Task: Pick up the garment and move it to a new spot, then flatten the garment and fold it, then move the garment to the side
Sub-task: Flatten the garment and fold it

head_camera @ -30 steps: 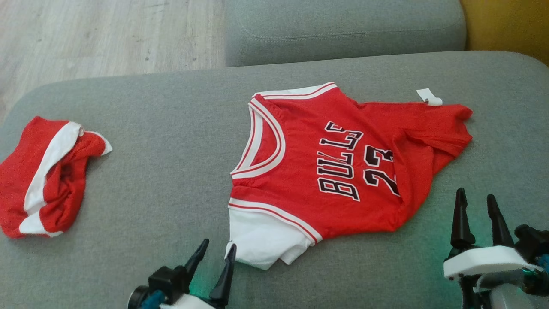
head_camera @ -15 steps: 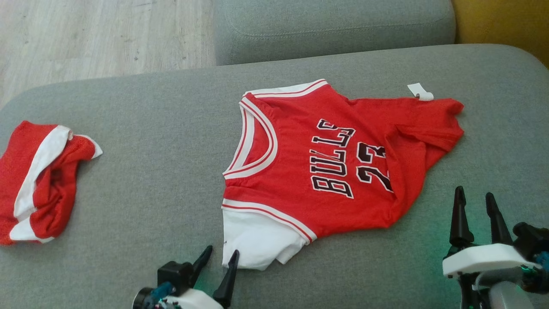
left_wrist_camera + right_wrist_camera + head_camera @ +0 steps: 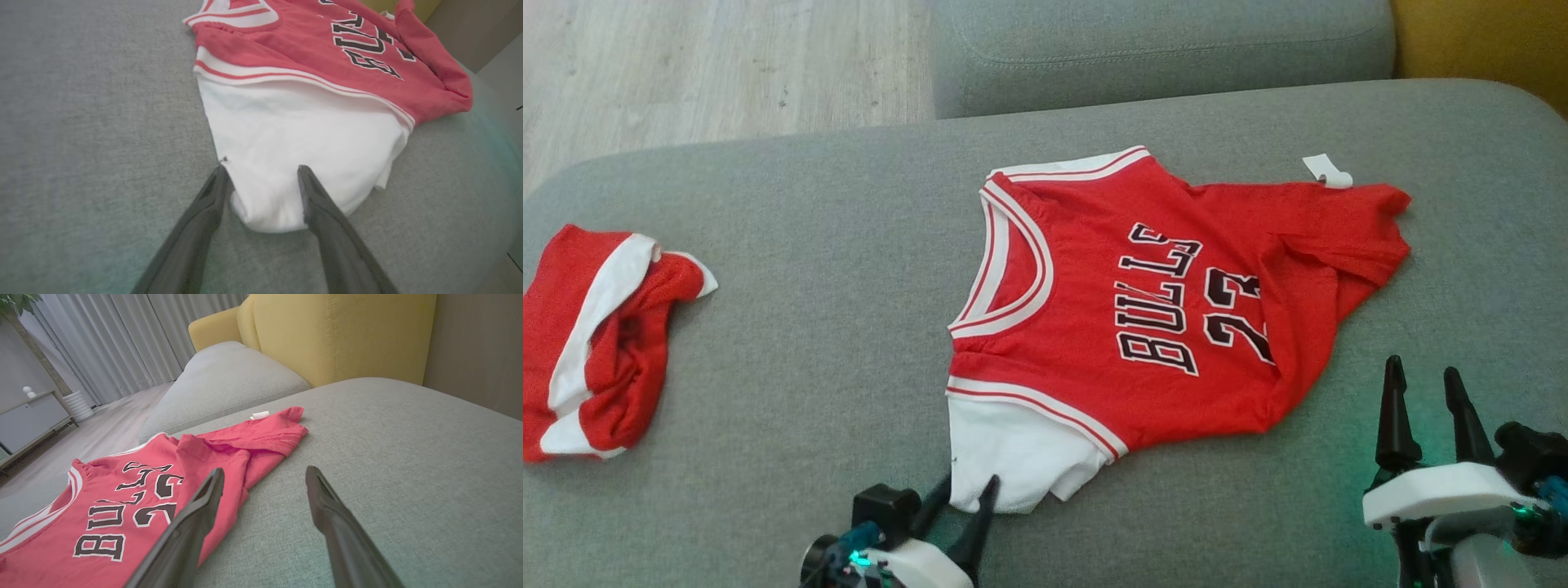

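Your left gripper (image 3: 262, 169) is down at the near edge of the jersey (image 3: 1143, 327), fingers spread, straddling the tip of the white sleeve (image 3: 302, 130). One finger sits over the white cloth and the other right at its edge, and the fabric between them lies loose, not pinched. From the wrist view, the rounded sleeve end pokes back between the two fingers.

The jersey itself lies front-up in the middle of the grey cushion (image 3: 809, 327), collar toward your left, hem toward your right. The black "BULLS 23" lettering reads sideways from the head view. It's not flat: the hem end is bunched and folded over on itself, and a small white tag (image 3: 1327, 171) sticks out at the far corner.

Your right gripper (image 3: 1421, 371) hangs over bare cushion just beside the hem, fingers wide apart, touching nothing.

Well off to your left on the same cushion there's a crumpled red-and-white bundle (image 3: 596, 343). Beyond the cushion you've got a second grey seat (image 3: 1160, 49), pale wood floor (image 3: 686, 65) and a yellow armchair (image 3: 327, 330).
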You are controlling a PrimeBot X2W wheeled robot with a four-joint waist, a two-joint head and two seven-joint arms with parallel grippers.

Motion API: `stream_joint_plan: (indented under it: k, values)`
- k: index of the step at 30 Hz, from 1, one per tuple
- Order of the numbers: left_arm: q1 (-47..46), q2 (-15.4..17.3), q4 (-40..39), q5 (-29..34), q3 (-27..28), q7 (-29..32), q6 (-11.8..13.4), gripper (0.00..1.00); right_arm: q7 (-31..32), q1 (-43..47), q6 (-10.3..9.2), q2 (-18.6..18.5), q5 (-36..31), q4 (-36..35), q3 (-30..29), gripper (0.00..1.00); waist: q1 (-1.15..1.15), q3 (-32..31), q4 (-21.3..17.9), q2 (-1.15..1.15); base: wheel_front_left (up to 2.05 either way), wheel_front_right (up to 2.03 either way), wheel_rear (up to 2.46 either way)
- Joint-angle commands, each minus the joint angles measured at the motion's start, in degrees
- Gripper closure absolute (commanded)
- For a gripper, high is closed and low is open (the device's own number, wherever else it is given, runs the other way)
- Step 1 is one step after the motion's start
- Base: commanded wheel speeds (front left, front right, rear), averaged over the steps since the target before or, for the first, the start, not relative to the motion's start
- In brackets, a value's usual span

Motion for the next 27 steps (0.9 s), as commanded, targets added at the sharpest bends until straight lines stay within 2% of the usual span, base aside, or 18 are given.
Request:
stream_joint_plan:
  k: [1, 6, 12, 19, 27]
  values:
    - [-1.1, 0.5, -0.6, -0.5, 0.0, 0.7, 0.1, 1.0, -0.6, -3.0, 0.41, -0.3, -0.6, -1.3, 1.3, 0.0, 0.0, 0.1, 0.1, 0.0, 0.0, 0.0, 0.0]
    - [-2.3, 1.3, -0.7, -1.7, -0.4, -1.7, 0.1, 1.0, -0.6, -5.1, 0.41, -0.3, -1.1, 0.2, 0.3, 0.0, 0.0, 1.1, 1.2, 0.0, 0.0, 0.0, 0.0]
    - [-4.0, 1.5, -1.1, -1.1, 1.1, -4.5, 0.4, 1.0, -0.4, -11.1, 0.41, -0.3, -2.2, 5.9, -0.3, 0.0, 0.0, 2.4, 3.2, 0.0, 0.0, 0.0, 0.0]
    - [-4.4, 1.2, -2.0, 0.2, 1.9, -5.3, 0.6, 1.0, 3.0, -18.9, 0.41, -0.6, -2.6, 16.7, -2.7, 0.0, 0.0, 3.7, 5.0, 0.0, 0.0, 0.0, 0.0]
    - [-4.9, 0.7, -2.6, 1.1, 2.0, -5.4, 0.4, 1.0, 2.6, -25.2, 0.41, -2.3, -2.6, 27.4, -6.4, 0.0, 0.0, 5.0, 6.6, 0.0, 0.0, 0.0, 0.0]
